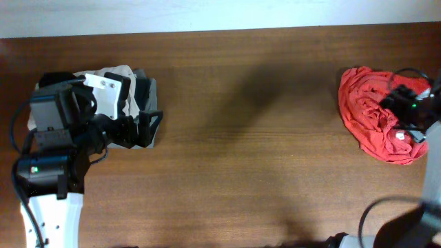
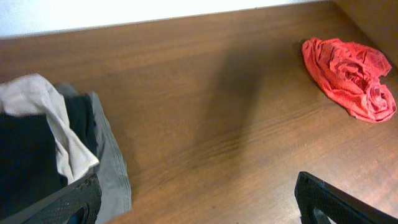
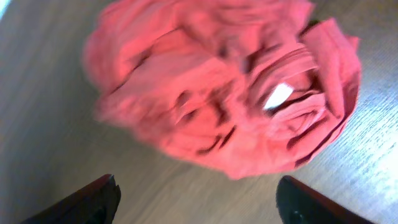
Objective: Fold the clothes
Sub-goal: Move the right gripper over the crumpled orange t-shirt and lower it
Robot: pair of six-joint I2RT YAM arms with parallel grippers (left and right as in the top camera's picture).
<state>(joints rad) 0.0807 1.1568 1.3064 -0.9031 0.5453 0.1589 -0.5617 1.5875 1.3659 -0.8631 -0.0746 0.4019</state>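
Shirt count: one red shirt (image 1: 372,114), no second one showing.
Shirt location: it is lying in a crumpled heap at the far right edge of the wooden surface (image 1: 241,138), well apart from the folded stack.
Shirt detail: a small white tag (image 3: 278,95) is showing among the folds; the right wrist view is blurred, so no lettering is readable.
Folded garment count: three in one stack at the left: black (image 2: 25,155), beige (image 2: 43,118) and grey (image 2: 109,168).
Arm count: two.
Left arm pose: it is reaching up from the lower left corner and hanging over the folded stack.
Left end effector (image 2: 198,186): its fingers are standing wide apart with nothing between them, and its camera is looking across the bare wood towards the shirt.
Right arm pose: it is coming in from the lower right corner, with its wrist covering the right part of the heap in the overhead view.
Right end effector (image 3: 196,186): its fingers are standing apart, well above the heap, gripping nothing.
Contact with cloth: none.
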